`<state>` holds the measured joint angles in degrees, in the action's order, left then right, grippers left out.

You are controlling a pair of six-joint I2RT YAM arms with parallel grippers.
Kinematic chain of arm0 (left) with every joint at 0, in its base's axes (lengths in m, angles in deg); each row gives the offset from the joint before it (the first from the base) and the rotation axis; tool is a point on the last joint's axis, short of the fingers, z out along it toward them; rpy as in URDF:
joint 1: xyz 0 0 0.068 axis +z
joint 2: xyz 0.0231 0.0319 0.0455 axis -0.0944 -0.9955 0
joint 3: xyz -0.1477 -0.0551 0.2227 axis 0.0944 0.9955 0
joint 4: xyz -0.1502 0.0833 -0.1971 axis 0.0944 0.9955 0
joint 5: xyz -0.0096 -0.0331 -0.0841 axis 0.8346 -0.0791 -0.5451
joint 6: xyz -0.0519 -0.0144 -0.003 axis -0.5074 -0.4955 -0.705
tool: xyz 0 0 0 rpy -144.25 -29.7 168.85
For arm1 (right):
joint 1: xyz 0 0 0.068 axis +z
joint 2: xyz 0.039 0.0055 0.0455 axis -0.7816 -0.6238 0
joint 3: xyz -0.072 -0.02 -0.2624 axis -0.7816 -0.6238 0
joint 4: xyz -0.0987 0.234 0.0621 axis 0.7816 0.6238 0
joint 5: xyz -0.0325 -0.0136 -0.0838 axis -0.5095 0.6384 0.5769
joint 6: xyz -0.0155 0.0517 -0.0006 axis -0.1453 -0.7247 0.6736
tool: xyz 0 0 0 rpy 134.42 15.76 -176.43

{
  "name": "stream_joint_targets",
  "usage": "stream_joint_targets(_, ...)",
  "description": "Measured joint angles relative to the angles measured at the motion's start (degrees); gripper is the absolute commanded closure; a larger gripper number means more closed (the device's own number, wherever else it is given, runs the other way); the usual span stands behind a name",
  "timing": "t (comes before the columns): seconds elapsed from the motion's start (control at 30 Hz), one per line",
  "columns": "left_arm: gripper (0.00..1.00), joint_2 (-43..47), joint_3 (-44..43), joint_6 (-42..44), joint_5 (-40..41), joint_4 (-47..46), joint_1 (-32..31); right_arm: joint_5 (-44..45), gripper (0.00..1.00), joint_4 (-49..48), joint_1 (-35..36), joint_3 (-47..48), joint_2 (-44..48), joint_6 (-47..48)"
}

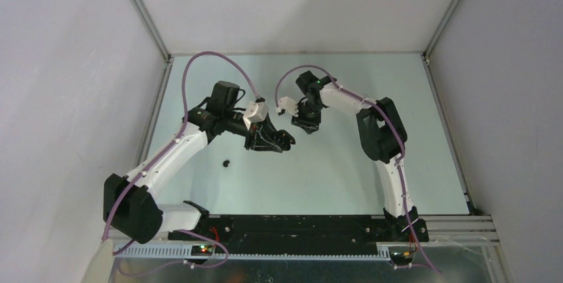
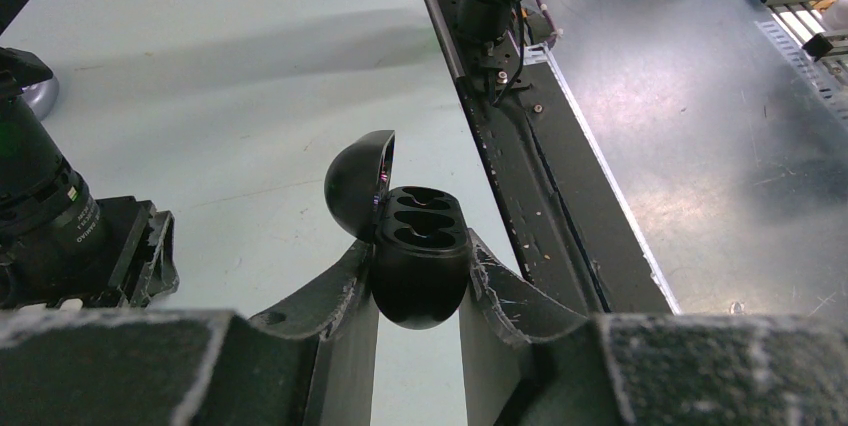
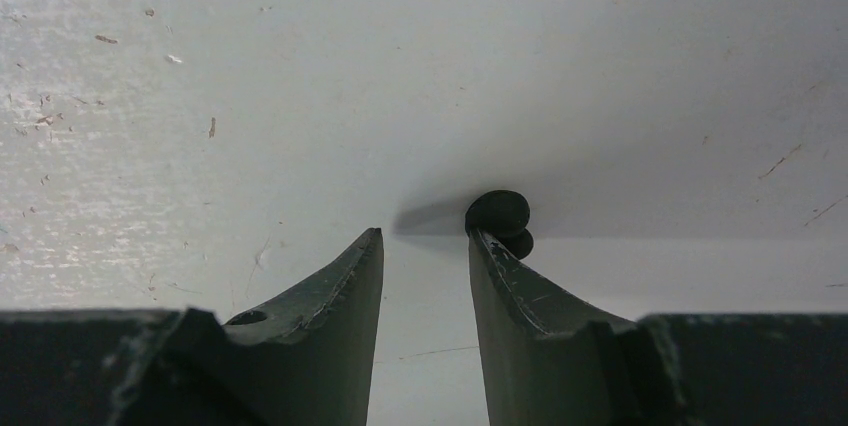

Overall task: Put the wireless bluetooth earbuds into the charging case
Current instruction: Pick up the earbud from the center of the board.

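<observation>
My left gripper (image 2: 418, 291) is shut on the black charging case (image 2: 422, 246) and holds it above the table, lid (image 2: 357, 181) swung open. Its slots look empty. The case also shows in the top view (image 1: 284, 139). My right gripper (image 3: 425, 236) is open, tips down near the table. A glossy black earbud (image 3: 498, 212) lies on the table against the outside of its right fingertip (image 3: 480, 246), not between the jaws. A second black earbud (image 1: 226, 162) lies alone on the table, front left. The lilac buds are not in view.
The two grippers are close together at mid-table, the right gripper (image 1: 307, 125) just behind and to the right of the left gripper (image 1: 279, 141). The black base rail (image 1: 292, 226) runs along the near edge. Walls enclose the table.
</observation>
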<state>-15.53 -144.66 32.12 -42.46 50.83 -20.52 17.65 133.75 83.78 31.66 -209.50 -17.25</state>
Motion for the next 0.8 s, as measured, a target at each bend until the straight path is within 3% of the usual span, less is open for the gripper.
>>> stream_joint_targets(0.8, 1.00, 0.00, 0.00, 0.00, 0.02, 0.24, 0.00, 2.49, 0.73, -4.81, -1.81, 4.02, -1.25, -0.28)
